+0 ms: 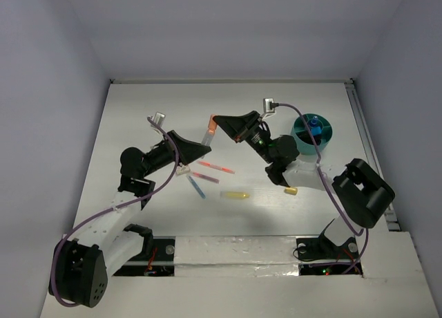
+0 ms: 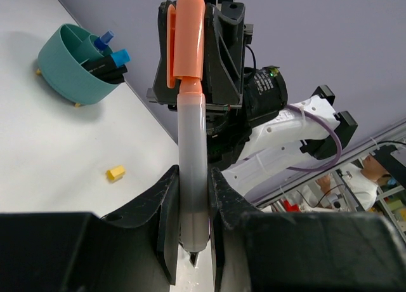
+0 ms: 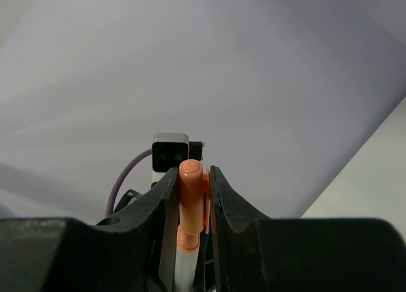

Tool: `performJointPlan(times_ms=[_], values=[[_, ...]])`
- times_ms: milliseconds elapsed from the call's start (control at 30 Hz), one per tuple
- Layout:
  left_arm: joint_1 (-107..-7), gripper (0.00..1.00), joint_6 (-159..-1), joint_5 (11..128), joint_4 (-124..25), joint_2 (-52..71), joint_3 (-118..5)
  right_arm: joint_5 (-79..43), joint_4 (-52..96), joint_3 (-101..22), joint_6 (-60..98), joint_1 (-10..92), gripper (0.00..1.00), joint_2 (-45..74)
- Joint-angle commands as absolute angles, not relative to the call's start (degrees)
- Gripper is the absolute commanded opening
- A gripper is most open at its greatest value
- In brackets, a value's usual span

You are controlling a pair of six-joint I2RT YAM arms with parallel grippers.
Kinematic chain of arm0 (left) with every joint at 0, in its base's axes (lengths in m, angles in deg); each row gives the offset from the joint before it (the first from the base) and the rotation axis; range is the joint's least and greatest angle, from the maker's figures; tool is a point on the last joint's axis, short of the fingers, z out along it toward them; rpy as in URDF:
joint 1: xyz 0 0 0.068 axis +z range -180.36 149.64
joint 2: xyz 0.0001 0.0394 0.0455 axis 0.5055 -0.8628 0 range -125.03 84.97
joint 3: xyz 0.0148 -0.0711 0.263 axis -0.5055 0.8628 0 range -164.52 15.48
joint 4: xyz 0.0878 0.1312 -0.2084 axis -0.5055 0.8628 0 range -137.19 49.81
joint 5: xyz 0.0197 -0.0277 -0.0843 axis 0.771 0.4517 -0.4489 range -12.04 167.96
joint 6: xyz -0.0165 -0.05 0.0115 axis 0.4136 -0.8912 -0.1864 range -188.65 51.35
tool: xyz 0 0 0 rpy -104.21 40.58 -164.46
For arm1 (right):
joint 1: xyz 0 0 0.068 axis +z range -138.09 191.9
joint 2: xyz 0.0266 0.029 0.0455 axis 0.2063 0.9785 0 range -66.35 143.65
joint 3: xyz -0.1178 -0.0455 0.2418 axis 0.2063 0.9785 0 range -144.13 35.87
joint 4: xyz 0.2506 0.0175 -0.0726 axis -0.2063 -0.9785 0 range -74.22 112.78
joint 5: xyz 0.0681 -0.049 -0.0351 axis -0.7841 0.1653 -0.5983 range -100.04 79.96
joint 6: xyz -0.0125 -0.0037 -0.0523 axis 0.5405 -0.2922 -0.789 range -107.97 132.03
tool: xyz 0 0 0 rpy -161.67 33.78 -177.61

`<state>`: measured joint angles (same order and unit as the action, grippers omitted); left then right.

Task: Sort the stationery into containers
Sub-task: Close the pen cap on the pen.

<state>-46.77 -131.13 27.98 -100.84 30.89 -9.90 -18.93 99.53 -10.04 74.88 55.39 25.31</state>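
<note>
A pen with a pale grey barrel (image 2: pixel 190 146) and an orange cap (image 2: pixel 188 38) is held in the air between both arms. My left gripper (image 2: pixel 192 200) is shut on the barrel's lower end. My right gripper (image 3: pixel 192 178) is shut on the orange cap (image 3: pixel 190 200). In the top view the left gripper (image 1: pixel 204 147) and the right gripper (image 1: pixel 218 122) meet at the pen (image 1: pixel 209 133). The teal cup (image 1: pixel 297 131) stands at the right, with blue and black markers inside; it also shows in the left wrist view (image 2: pixel 63 73).
On the table lie two pink pens (image 1: pixel 215 167), a blue pen (image 1: pixel 197 186), a yellow highlighter (image 1: pixel 235 194) and a small yellow cap (image 1: pixel 291 191), which also shows in the left wrist view (image 2: pixel 115 172). Walls enclose the table on three sides.
</note>
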Motion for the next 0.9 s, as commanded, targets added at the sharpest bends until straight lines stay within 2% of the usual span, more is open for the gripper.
performJointPlan(times_ms=[0, 233, 867], values=[[-46.7, 0.0, -132.5, 31.8, -110.6, 33.6, -9.1, -18.2, 121.0, -8.2, 73.2, 58.2, 0.03, 25.7], [-46.7, 0.0, -132.4, 37.1, -112.7, 35.8, -7.3, -15.7, 121.0, -5.4, 71.9, 59.4, 0.02, 23.0], [-47.2, 0.0, -132.9, 38.4, -117.4, 33.6, -8.1, -17.2, 121.0, -5.4, 72.2, 62.9, 0.01, 23.6]])
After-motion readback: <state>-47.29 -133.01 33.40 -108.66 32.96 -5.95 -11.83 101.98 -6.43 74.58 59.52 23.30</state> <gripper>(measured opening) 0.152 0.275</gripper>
